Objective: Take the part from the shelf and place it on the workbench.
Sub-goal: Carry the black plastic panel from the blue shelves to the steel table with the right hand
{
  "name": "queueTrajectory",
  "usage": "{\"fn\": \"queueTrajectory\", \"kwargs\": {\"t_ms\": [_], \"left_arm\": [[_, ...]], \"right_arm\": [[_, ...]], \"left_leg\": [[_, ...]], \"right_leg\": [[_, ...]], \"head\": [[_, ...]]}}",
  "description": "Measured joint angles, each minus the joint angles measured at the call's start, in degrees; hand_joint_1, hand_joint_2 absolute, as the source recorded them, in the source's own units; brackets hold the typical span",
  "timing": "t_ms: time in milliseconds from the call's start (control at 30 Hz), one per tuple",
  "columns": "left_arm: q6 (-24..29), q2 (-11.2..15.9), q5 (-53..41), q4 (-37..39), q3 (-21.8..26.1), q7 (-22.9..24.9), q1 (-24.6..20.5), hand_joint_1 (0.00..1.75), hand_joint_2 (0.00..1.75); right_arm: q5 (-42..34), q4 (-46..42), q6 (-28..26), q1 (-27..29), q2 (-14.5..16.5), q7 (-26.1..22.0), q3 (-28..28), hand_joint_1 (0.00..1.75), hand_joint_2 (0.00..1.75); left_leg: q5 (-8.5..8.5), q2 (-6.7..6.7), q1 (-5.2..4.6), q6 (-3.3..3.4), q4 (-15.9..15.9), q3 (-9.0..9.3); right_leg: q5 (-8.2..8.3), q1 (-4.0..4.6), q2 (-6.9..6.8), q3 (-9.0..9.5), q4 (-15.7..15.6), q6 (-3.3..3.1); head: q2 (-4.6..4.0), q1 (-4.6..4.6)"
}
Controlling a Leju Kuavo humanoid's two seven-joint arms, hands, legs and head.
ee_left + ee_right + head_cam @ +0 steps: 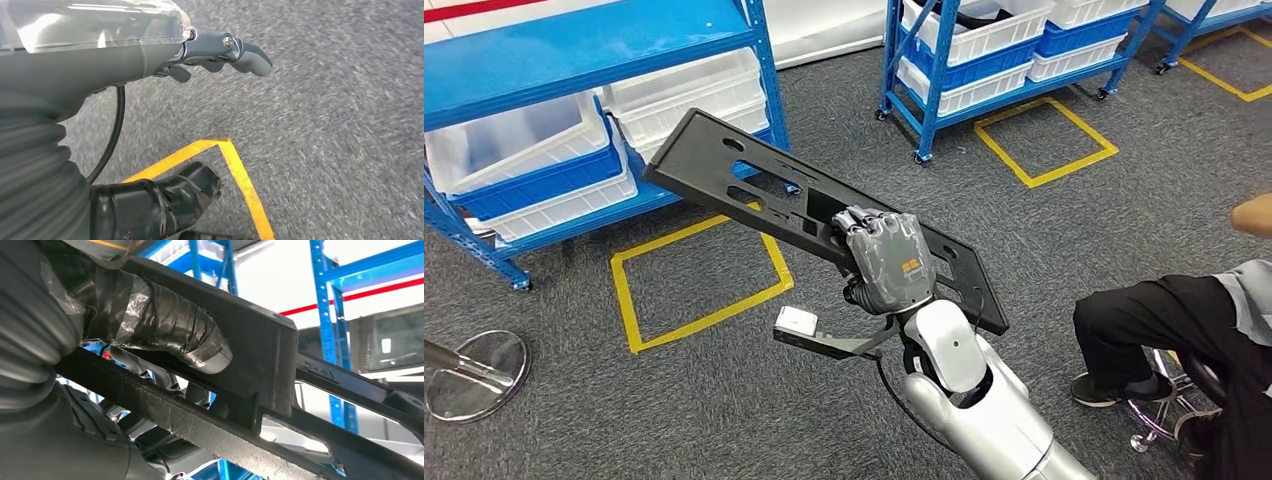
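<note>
Carry step: right robot hand grips the long black part mid-frame, off the blue shelf at upper left, left robot hand hangs empty, fingers loosely apart; next, find the desk and set it flat.

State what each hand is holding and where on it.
The right hand grips the long black slotted panel at a cutout along its middle. The left hand holds nothing.

part black | shelf blue; bins white | floor tape yellow
</note>
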Motion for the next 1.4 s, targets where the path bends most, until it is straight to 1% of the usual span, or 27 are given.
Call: {"fn": "queueTrajectory", "kwargs": {"t_ms": [33,100,167,200,267,333,400,433,467,500,533,600,667,700,767,833,867,933,967,1000,1033,1067,1133,1200,1267,1333,1400], "left_arm": [[0.00,0.01,0.00,0.00,0.00,0.01,0.00,0.00,1.75],[0.01,0.07,0.01,0.00,0.01,0.02,0.01,0.00,1.75],[0.05,0.15,-0.02,0.00,0.01,0.01,0.00,0.00,1.75],[0.07,0.18,-0.02,0.00,0.01,0.00,-0.05,0.00,1.75],[0.09,0.13,-0.03,0.00,0.00,0.03,-0.21,0.00,1.75],[0.10,0.07,-0.01,0.00,0.01,0.14,-0.13,0.00,1.75],[0.07,0.09,0.00,0.00,0.02,0.27,0.00,0.00,1.75],[0.04,0.13,-0.01,0.00,0.02,0.30,0.03,0.00,1.75],[0.02,0.16,-0.01,0.00,0.02,0.32,0.04,0.00,1.75],[0.00,0.18,-0.01,0.01,0.02,0.32,0.04,0.00,1.75],[0.00,0.19,-0.02,0.01,0.02,0.32,0.03,0.00,1.75],[0.00,0.19,-0.03,0.02,0.02,0.30,-0.01,0.00,1.75],[0.01,0.19,-0.02,0.01,0.02,0.24,-0.04,0.00,1.75],[0.01,0.20,-0.02,0.01,0.02,0.20,-0.05,0.00,1.75],[0.01,0.20,-0.01,0.01,0.03,0.15,-0.10,0.00,1.75],[0.02,0.20,-0.01,0.01,0.04,0.08,-0.12,0.00,1.75],[0.02,0.20,-0.01,0.01,0.05,0.05,-0.10,0.00,1.75],[0.02,0.20,-0.01,0.01,0.06,0.01,0.01,0.00,1.75],[0.04,0.20,0.00,0.02,0.07,0.01,0.06,0.00,1.75],[0.08,0.21,0.01,0.02,0.08,0.01,0.10,0.00,1.75],[0.14,0.21,0.01,0.02,0.09,0.03,0.11,0.00,1.75],[0.22,0.23,0.01,0.01,0.10,0.07,0.12,0.00,1.75],[0.34,0.33,0.00,0.01,0.11,0.14,0.13,0.00,1.75],[0.48,0.46,-0.02,0.02,0.12,0.16,0.05,0.00,1.75],[0.60,0.49,-0.06,0.02,0.11,0.17,-0.10,0.00,1.75],[0.69,0.42,-0.11,0.02,0.11,0.19,-0.12,0.00,1.75],[0.76,0.40,-0.13,0.02,0.13,0.19,-0.01,0.00,1.75]], "right_arm": [[-0.01,-0.03,-0.10,0.09,-0.01,-0.05,-0.01,1.75,1.75],[-0.09,-0.25,-0.75,0.25,-0.01,-0.27,-0.11,1.75,1.75],[-0.31,-0.62,-1.86,0.56,-0.01,-0.56,-0.34,1.75,1.75],[-0.46,-0.83,-2.41,0.89,-0.02,-0.70,-0.51,1.75,1.75],[-0.73,-1.36,-3.40,1.92,-0.11,-0.99,-1.04,1.75,1.75],[-0.92,-1.99,-4.47,2.91,-0.28,-1.35,-1.65,1.75,1.75],[-1.09,-2.66,-5.59,3.64,-0.40,-1.81,-2.17,1.75,1.75],[-1.15,-2.94,-5.99,4.07,-0.44,-2.02,-2.39,1.75,1.75],[-1.23,-3.20,-6.27,4.59,-0.50,-2.17,-2.60,1.75,1.75],[-1.31,-3.41,-6.41,5.08,-0.58,-2.29,-2.76,1.75,1.75],[-1.37,-3.62,-6.47,5.47,-0.67,-2.38,-2.90,1.75,1.75],[-1.45,-4.14,-6.70,5.91,-0.77,-2.68,-3.15,1.75,1.75],[-1.54,-4.79,-7.28,6.33,-0.76,-3.19,-3.33,1.75,1.75],[-1.59,-5.09,-7.70,6.76,-0.75,-3.49,-3.40,1.75,1.75],[-1.70,-5.72,-8.51,8.14,-0.74,-4.04,-3.48,1.75,1.75],[-1.74,-6.33,-9.11,9.50,-0.69,-4.43,-3.50,1.75,1.75],[-1.75,-6.57,-9.34,9.97,-0.66,-4.56,-3.50,1.75,1.75],[-1.75,-6.80,-9.70,10.67,-0.61,-4.72,-3.50,1.75,1.75],[-1.75,-6.85,-9.82,11.11,-0.60,-4.76,-3.50,1.75,1.75],[-1.75,-6.96,-9.94,11.63,-0.60,-4.82,-3.50,1.75,1.75],[-1.75,-7.14,-10.07,12.16,-0.60,-4.90,-3.50,1.75,1.75],[-1.75,-7.42,-10.22,12.64,-0.60,-5.00,-3.50,1.75,1.75],[-1.75,-8.08,-10.55,13.23,-0.56,-5.16,-3.50,1.75,1.75],[-1.75,-8.56,-10.84,13.54,-0.51,-5.21,-3.50,1.75,1.75],[-1.77,-8.74,-11.00,13.94,-0.49,-5.23,-3.50,1.75,1.75],[-1.82,-8.88,-11.07,14.35,-0.50,-5.23,-3.50,1.75,1.75],[-1.86,-9.03,-11.14,14.52,-0.51,-5.25,-3.51,1.75,1.75]], "left_leg": [[1.74,-0.13,0.00,0.15,-2.14,0.94],[5.74,-1.51,0.01,0.74,-9.84,4.47],[7.19,-3.01,-0.04,1.26,-14.92,6.67],[7.01,-3.31,-0.11,1.43,-15.50,6.88],[7.27,-2.55,-0.06,1.92,-16.04,7.03],[7.69,-1.59,0.16,2.65,-16.73,7.36],[7.80,-0.56,0.10,3.12,-16.97,7.46],[7.76,-0.03,0.02,3.24,-16.92,7.43],[7.69,0.50,-0.04,3.28,-16.85,7.41],[7.60,1.01,-0.07,3.29,-16.76,7.41],[7.48,1.48,-0.07,3.23,-16.63,7.42],[7.07,2.35,-0.15,2.88,-16.22,7.43],[6.64,3.03,-0.43,2.31,-15.74,7.42],[6.54,3.35,-0.54,2.02,-15.68,7.45],[6.32,3.80,-0.47,1.44,-15.72,7.61],[4.78,2.72,-0.28,0.91,-14.14,7.11],[3.24,1.78,-0.20,0.71,-11.83,6.11],[-0.26,0.43,-0.14,0.47,-4.48,2.84],[-1.17,0.19,-0.13,0.42,-1.40,1.34],[-1.06,0.08,-0.14,0.44,0.02,0.56],[0.18,-0.01,-0.14,0.55,-0.90,0.84],[2.20,-0.26,-0.14,0.75,-3.74,2.02],[5.73,-2.10,-0.15,1.42,-11.40,5.34],[6.73,-3.56,-0.27,1.92,-15.36,7.08],[6.82,-3.10,-0.36,2.20,-15.88,7.29],[7.32,-2.05,-0.13,2.83,-16.65,7.62],[7.65,-0.84,-0.01,3.40,-17.18,7.84]], "right_leg": [[0.00,0.02,0.56,0.03,0.06,0.00],[0.01,0.07,1.62,0.04,0.18,0.09],[0.17,0.07,2.44,-0.31,0.32,0.50],[0.33,0.01,2.78,-0.54,0.29,0.85],[0.48,-0.11,3.21,-0.80,0.25,1.58],[-0.97,0.07,1.85,-1.69,2.18,2.08],[-4.40,0.12,-0.24,-4.55,8.42,2.36],[-5.95,0.05,-0.72,-6.23,12.04,2.47],[-6.70,-0.02,-0.95,-7.39,14.62,2.55],[-6.42,-0.09,-1.08,-7.60,15.25,2.59],[-5.16,-0.15,-1.28,-6.68,13.65,2.57],[-2.08,0.00,-2.84,-2.72,6.43,2.30],[-0.86,0.39,-4.10,-0.12,1.33,1.84],[-1.07,0.63,-4.14,0.09,0.76,1.61],[-0.85,0.60,-3.19,0.14,0.51,1.07],[-0.58,0.31,-2.47,0.37,0.11,0.42],[-0.44,0.17,-2.13,0.47,-0.04,0.15],[-0.35,0.24,-1.31,0.38,-0.05,-0.14],[-0.34,0.31,-0.79,0.37,-0.03,-0.19],[-0.35,0.37,-0.25,0.38,0.01,-0.20],[-0.35,0.40,0.31,0.39,0.06,-0.20],[-0.35,0.41,0.90,0.41,0.12,-0.20],[-0.33,0.39,2.02,0.30,0.29,-0.07],[-0.15,0.26,2.89,-0.08,0.39,0.43],[0.17,0.16,3.65,-0.33,0.20,1.18],[-0.69,0.28,2.70,-0.91,1.29,1.74],[-3.92,0.29,0.35,-3.32,6.58,2.09]], "head": [[0.00,-0.01],[0.00,0.01],[0.00,0.04],[0.00,0.04],[0.00,0.05],[0.00,0.26],[0.00,0.49],[0.00,0.54],[0.00,0.55],[0.00,0.55],[0.00,0.55],[0.00,0.55],[0.00,0.50],[0.00,0.48],[0.00,0.46],[0.00,0.44],[0.00,0.41],[0.00,0.37],[0.00,0.36],[0.00,0.36],[0.00,0.36],[0.00,0.36],[0.00,0.38],[0.00,0.37],[0.00,0.38],[0.00,0.48],[0.00,0.64]]}}
